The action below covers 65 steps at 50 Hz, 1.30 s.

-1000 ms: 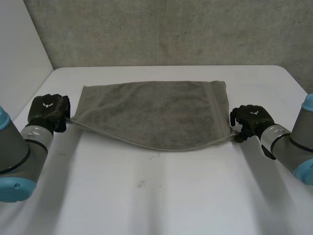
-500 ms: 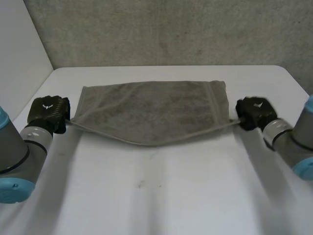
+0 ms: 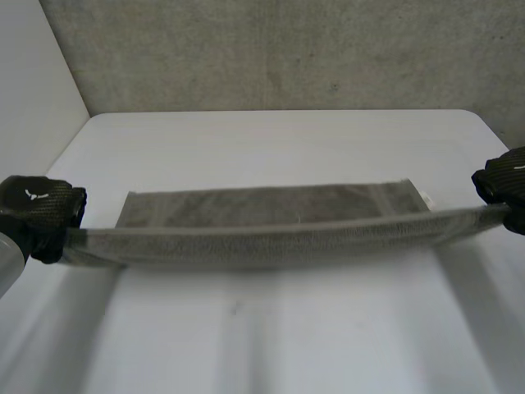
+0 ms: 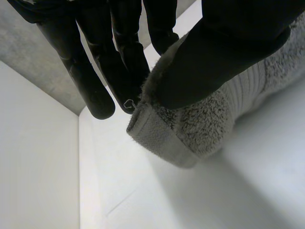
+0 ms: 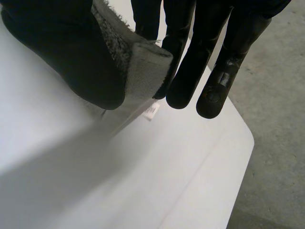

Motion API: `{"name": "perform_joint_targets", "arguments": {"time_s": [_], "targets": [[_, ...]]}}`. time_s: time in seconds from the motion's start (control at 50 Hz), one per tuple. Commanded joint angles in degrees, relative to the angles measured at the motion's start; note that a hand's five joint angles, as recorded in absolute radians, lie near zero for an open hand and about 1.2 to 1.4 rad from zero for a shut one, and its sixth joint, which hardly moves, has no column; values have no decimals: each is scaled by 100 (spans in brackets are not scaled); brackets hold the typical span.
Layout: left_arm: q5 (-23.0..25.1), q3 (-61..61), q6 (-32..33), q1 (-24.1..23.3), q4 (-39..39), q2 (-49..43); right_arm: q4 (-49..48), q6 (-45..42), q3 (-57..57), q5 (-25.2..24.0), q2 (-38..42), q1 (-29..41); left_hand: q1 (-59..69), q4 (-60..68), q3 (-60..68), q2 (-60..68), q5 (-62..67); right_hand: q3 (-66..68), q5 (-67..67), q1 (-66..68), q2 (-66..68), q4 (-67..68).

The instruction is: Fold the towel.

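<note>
Head view: the towel point(image 3: 262, 242) was seen stretched between the two hands, its near edge held off the table point(image 3: 271, 336) while the far part lay flat beyond it. The left hand point(image 3: 37, 215) was closed on one near corner; in the left wrist view that corner was pinched between the thumb and the straight fingers point(image 4: 121, 67), with the hem poking out just past the fingertips. The right hand point(image 3: 502, 182) was clamped likewise on the opposite near corner, the cloth pressed between its thumb and fingers point(image 5: 188, 62), and a small label point(image 5: 151, 111) was seen on the cloth beyond the fingertips. The step in hand was judged to be carrying the raised edge over to the far edge. For a clean fold, both pinches should be kept firm, the edge held taut and level between the fingers, and the corners laid squarely on the far corners before any release.
</note>
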Motion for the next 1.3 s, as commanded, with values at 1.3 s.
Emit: {"name": "perform_joint_targets", "arguments": {"time_s": [1.3], "targets": [[33, 100, -790, -829, 4086, -2269, -3192, 2223, 196, 118, 1762, 525, -5921, -5976, -5973, -5986, -5963, -5592, -5015, -4980, -5523, -5637]]}}
